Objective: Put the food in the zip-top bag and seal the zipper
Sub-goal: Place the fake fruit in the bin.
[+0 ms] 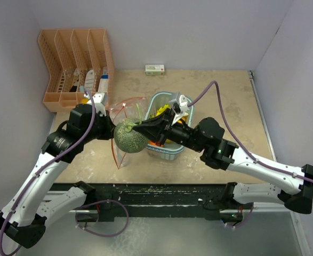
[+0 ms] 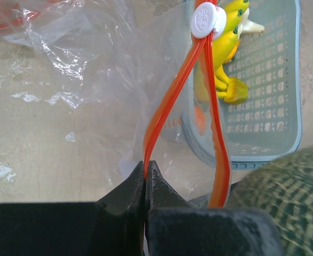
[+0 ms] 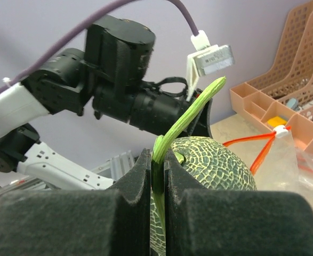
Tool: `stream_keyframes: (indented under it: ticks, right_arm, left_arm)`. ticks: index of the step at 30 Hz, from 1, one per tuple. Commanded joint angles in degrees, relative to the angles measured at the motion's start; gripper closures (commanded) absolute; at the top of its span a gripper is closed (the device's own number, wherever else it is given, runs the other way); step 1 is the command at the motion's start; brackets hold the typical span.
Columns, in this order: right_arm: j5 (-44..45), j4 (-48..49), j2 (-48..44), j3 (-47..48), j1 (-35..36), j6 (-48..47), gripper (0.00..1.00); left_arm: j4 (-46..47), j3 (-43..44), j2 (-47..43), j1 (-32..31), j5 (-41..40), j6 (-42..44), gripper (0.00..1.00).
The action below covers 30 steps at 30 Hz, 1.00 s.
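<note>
A round green netted melon (image 1: 129, 136) hangs by its long green stem (image 3: 191, 114), on which my right gripper (image 1: 138, 128) is shut, just left of the light blue basket (image 1: 167, 153). The melon (image 3: 215, 165) sits over the open mouth of the clear zip-top bag (image 1: 123, 109). My left gripper (image 2: 145, 165) is shut on the bag's orange zipper strip (image 2: 169, 90), below the white slider (image 2: 208, 20). Yellow bananas (image 2: 223, 48) lie in the basket (image 2: 268, 80). Something small and orange (image 1: 155, 143) shows in the basket, mostly hidden by the right arm.
A peach-coloured file organizer (image 1: 76, 64) stands at the back left. A small white box (image 1: 155, 69) lies against the back wall. The left arm (image 3: 119, 69) is close to the left of the melon. Walls close the table on three sides.
</note>
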Motion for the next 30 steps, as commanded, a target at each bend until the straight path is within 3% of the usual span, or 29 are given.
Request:
stream_keyframes:
  ticks: [1, 14, 23, 30]
  right_arm:
    - [3.7, 5.7, 1.5, -0.3, 0.1, 1.2, 1.0]
    - [32.4, -6.9, 1.9, -3.7, 0.1, 2.3, 1.0]
    - [31.3, -5.8, 5.7, -1.3, 0.1, 0.9, 1.0]
    - [32.3, -6.9, 1.2, -2.4, 0.1, 1.8, 1.0]
  left_arm:
    - [3.1, -0.2, -1.3, 0.4, 0.9, -1.5, 1.0]
    - [2.7, -0.2, -2.6, 0.4, 2.8, -2.2, 1.0]
    - [7.9, -3.4, 0.2, 0.4, 6.1, -3.2, 1.0]
    - [11.1, -5.6, 0.3, 0.4, 1.4, -2.3, 1.0]
